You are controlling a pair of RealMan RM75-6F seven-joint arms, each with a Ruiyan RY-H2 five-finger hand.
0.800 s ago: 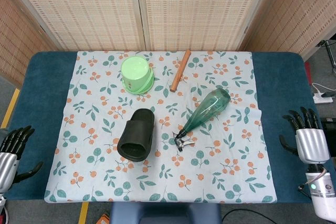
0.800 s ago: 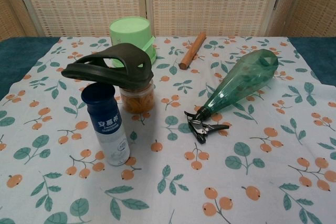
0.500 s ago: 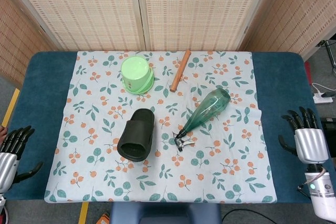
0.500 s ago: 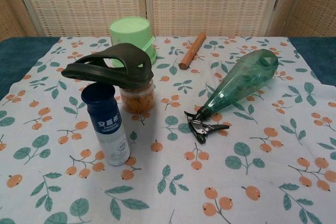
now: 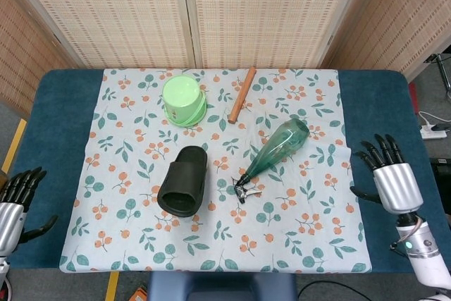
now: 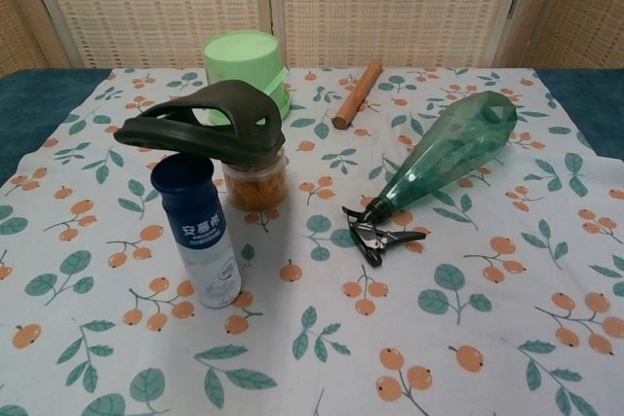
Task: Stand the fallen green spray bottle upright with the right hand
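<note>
- Already the right hand (image 5: 392,182) has shifted: over the last second it has moved up and inward along the lower right of the head view, from the outer blue edge of the bench (image 5: 377,103) toward the border of the floral cloth (image 5: 310,244). Its fingers are spread apart and hold nothing.
- Meanwhile the green spray bottle (image 5: 277,147) lies exactly where it lay before, on its side right of centre in the head view. Its broad base points to the upper right and its black trigger head (image 5: 244,188) to the lower left.
- From the chest view, the same bottle (image 6: 447,156) rests flat on the cloth, right of centre, with the nozzle toward the camera; neither hand shows there.
- By contrast, the left hand (image 5: 15,201) sits at the lower left edge of the head view, unchanged, fingers loosely apart and empty.
- Nothing else has moved: the dark slipper (image 5: 184,180), the light green bucket (image 5: 184,100) and the wooden stick (image 5: 242,94) keep their places.
- Judging from this, the reach has only begun. The hand is well apart from the bottle, so the approach, the grasp and the tilt upright all remain.
- Probably the wide body near the base offers the surest hold, since the neck is slender and the trigger could snag on the cloth.
</note>
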